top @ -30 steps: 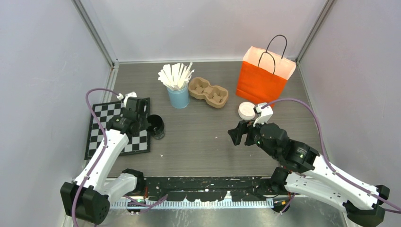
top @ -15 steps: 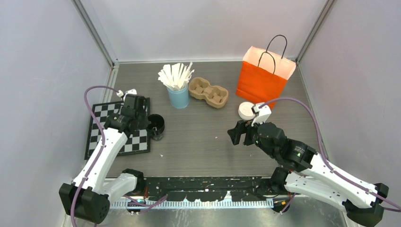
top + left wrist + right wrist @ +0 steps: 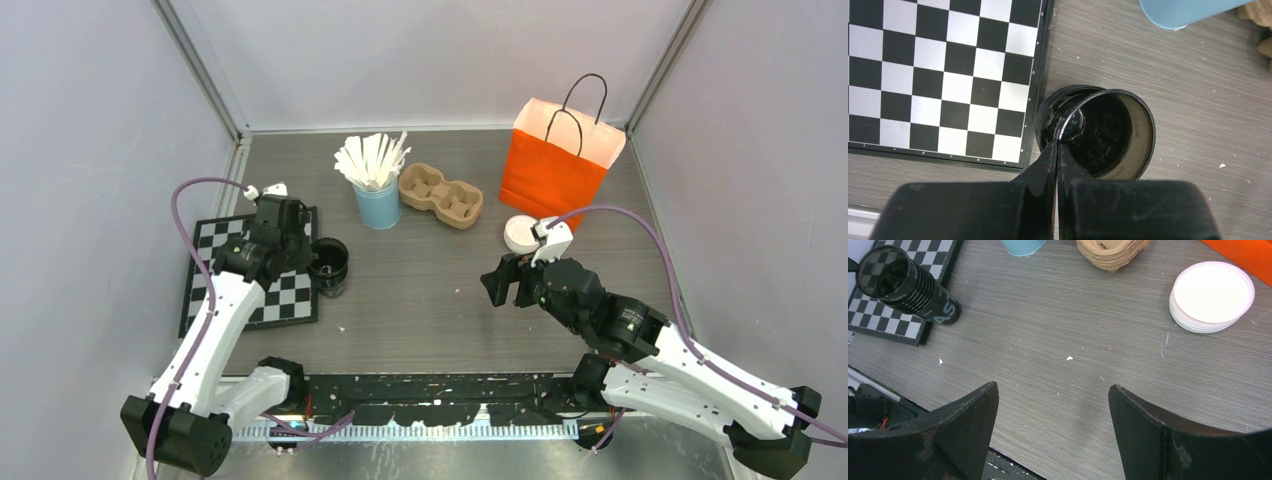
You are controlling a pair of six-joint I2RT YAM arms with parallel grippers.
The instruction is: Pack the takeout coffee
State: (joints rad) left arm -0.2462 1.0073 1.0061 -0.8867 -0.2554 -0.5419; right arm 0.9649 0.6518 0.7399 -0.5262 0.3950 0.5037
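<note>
I judge that I am at the very first step: taking one cup off the stack of dark cups [image 3: 329, 268], which stands on the desk [image 3: 430, 300] just beside the right edge of the checkerboard [image 3: 923, 75]. The cups have no lids on them and sit one inside another. In the left wrist view the upper rim lies shifted against the rim below it, so the stack looks tilted or partly pulled apart. The left pincer [image 3: 1057, 150] is clenched on the thin rim of the upper cup, one finger inside and one outside. The right pincer [image 3: 1053, 392] is released, with its fingers wide apart, and it hangs over bare desk near the middle, holding nothing. For the next move I think the upper cup must be drawn out along its own axis. The lower cups may come up together with it, so the right pincer may need to hold them down. The white lids [image 3: 1210, 292] lie in a small pile in front of the orange bag [image 3: 552, 175], well apart from the cups. The cardboard carrier [image 3: 441, 196] is between the bag and the light-blue cup [image 3: 377, 207] of white sticks [image 3: 372, 160]. That tall cup stands near the way to the carrier and could be knocked over.
</note>
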